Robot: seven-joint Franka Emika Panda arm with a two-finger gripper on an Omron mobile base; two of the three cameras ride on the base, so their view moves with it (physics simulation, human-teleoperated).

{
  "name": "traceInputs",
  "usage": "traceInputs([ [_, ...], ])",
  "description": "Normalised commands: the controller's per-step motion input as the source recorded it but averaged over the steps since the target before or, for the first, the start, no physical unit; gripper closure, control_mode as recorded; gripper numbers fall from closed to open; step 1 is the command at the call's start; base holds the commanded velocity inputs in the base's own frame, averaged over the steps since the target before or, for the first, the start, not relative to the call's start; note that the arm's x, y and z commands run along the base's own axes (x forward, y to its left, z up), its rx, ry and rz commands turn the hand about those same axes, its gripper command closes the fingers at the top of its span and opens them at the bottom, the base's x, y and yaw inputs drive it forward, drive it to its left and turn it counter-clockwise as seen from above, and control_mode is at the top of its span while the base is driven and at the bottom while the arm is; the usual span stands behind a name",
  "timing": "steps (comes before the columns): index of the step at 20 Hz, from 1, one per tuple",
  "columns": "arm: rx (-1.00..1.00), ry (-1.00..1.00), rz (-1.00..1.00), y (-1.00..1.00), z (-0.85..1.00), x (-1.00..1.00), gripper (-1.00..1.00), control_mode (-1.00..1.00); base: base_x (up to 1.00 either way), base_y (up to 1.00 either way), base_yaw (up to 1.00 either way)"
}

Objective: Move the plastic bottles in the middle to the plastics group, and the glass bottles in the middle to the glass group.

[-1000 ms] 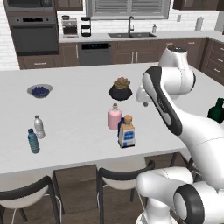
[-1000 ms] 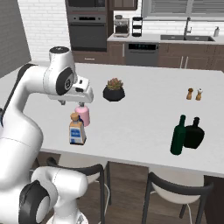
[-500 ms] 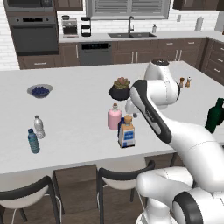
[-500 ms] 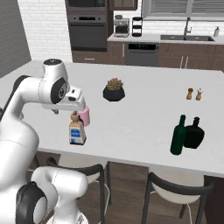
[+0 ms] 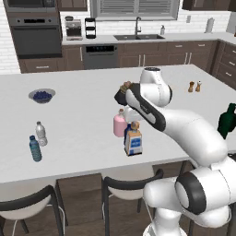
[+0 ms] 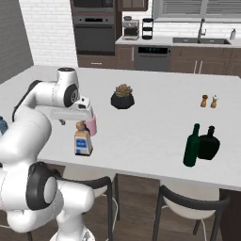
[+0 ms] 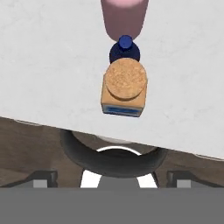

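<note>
Pink bottle [image 5: 120, 126], navy bottle [image 7: 124, 50] and corked bottle [image 5: 133, 139] all stand clustered mid-counter, so nothing looks sorted yet. The gripper [image 6: 80, 123] hovers just above them, empty; whether its jaws are spread I cannot tell. The water bottles [image 5: 38, 141] and green bottle [image 6: 191, 146] wait well apart.

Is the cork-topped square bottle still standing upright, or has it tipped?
Upright. The square bottle stands on its base on the counter, cork uppermost; the hand view looks straight down on its round cork.

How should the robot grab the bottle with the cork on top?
Probably from straight above, closing the tool on the flat sides of the square cork bottle just under its cork. It stands upright, and the navy bottle and pink bottle crowd one side, so a sideways approach looks tighter.
</note>
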Motion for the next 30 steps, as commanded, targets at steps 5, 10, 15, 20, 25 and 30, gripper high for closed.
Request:
traceInputs([
  [5,0.0,0.09,0.11,0.0,-0.31,0.43,-1.0,-1.0,0.0,0.0,0.0],
  [10,0.0,0.0,0.1,0.0,-0.2,0.37,-1.0,-1.0,0.0,0.0,0.0],
  [15,0.0,0.0,0.06,0.0,-0.27,0.17,-1.0,-1.0,0.0,0.0,0.0],
  [20,0.0,-0.02,0.04,0.0,-0.26,0.19,-1.0,-1.0,0.0,0.0,0.0],
  [25,0.0,-0.1,0.03,0.02,-0.22,0.15,-1.0,-1.0,0.0,0.0,0.0],
  [30,0.0,-0.01,0.0,0.0,-0.04,-0.11,-1.0,-1.0,0.0,0.0,0.0],
])
